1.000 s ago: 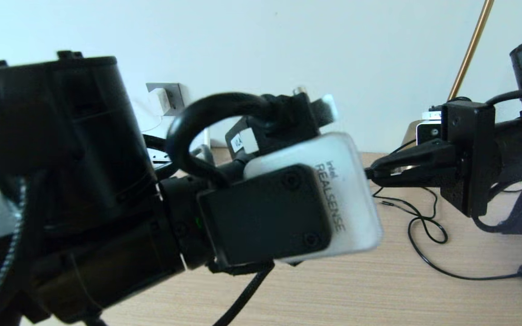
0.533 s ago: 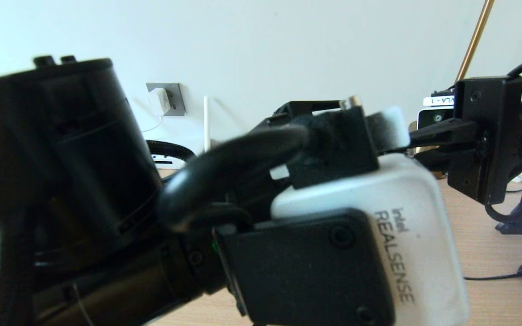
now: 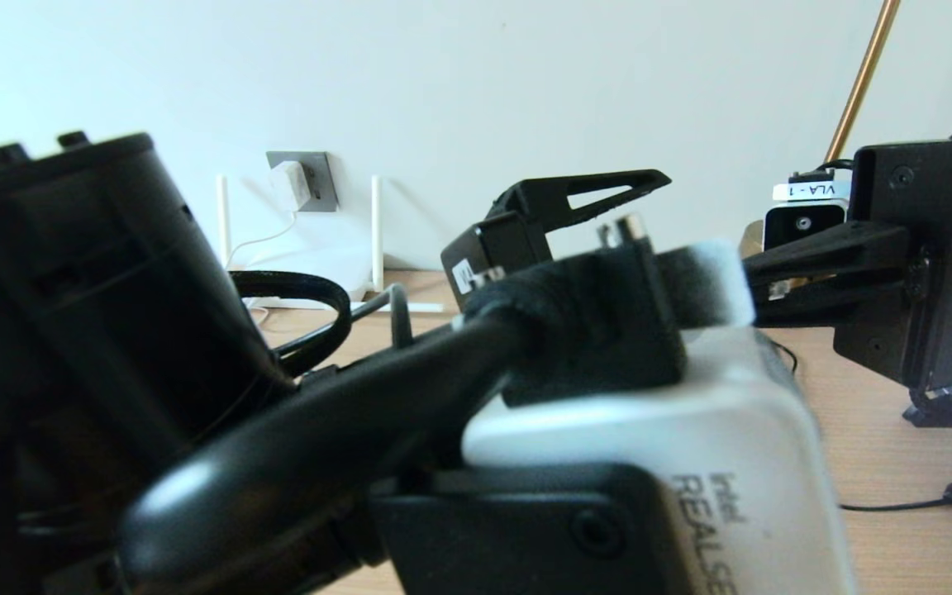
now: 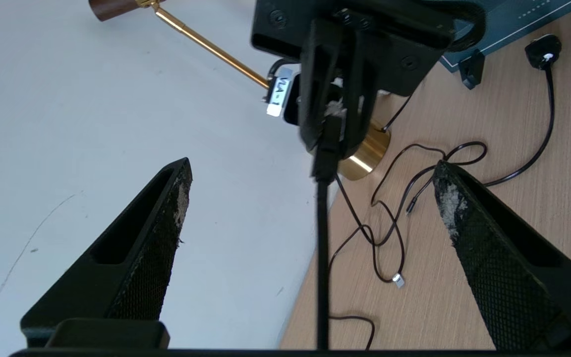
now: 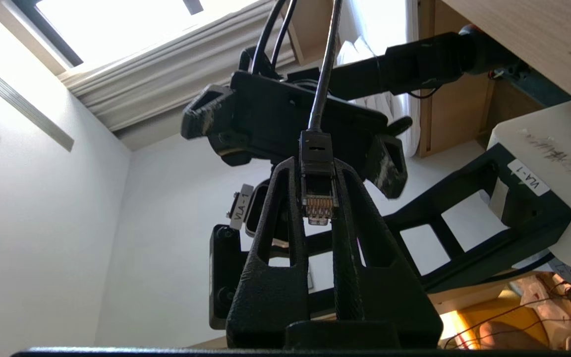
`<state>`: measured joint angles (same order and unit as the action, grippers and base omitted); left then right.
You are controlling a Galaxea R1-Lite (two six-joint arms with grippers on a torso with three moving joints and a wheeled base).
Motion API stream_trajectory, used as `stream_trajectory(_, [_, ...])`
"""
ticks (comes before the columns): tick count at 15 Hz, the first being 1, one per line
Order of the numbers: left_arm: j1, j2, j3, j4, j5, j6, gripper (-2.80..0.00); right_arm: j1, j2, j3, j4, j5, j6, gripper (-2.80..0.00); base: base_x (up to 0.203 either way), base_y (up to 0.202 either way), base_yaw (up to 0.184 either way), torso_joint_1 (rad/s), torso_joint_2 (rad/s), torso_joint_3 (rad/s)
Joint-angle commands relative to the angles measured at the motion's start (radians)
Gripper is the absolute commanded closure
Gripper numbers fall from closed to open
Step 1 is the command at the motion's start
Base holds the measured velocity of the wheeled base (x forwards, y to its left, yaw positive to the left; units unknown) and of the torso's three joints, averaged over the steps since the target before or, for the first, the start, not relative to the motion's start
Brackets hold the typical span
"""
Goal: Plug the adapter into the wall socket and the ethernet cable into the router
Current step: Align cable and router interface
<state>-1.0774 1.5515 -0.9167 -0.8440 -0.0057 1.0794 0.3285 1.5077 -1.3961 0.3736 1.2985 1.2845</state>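
Currently, light wood-grain worktop [image 3: 881,463]: the far edge meets a pale wall; open surface lies toward the right, crossed by thin black loose cords [image 4: 394,218].
Dark grey square wall socket [image 3: 319,178], on the wall above the far edge: small white cube adapter [image 3: 287,183] seated in it, thin white cord hanging down.
Flat white router [image 3: 311,273] with slim white stick antennas: at the far edge below the socket, partly hidden by the left arm.
Left tool [image 4: 310,193]: raised above the worktop, fingers spread wide, holding nothing.
Right tool [image 5: 319,208]: clenched on the clear clip plug of the long black ethernet cable [image 5: 321,94]; the cable runs between the left tool's fingers, touching neither.
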Motion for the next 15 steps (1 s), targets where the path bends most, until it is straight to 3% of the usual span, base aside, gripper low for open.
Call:
stream_trajectory(1, [0.001,-0.002,0.01,-0.009,0.0,0.007,-2.8,0.001,-0.002,0.006,0.002,0.014,0.007,0.0,0.0,0.0,0.0,0.0,0.0,0.0])
stream_trajectory(15, [-0.001,0.009,0.01,-0.033,0.003,0.014,-2.8,0.027,-0.004,0.012,0.002,0.042,0.004,0.0,0.0,0.0,0.0,0.0,0.0,0.0])
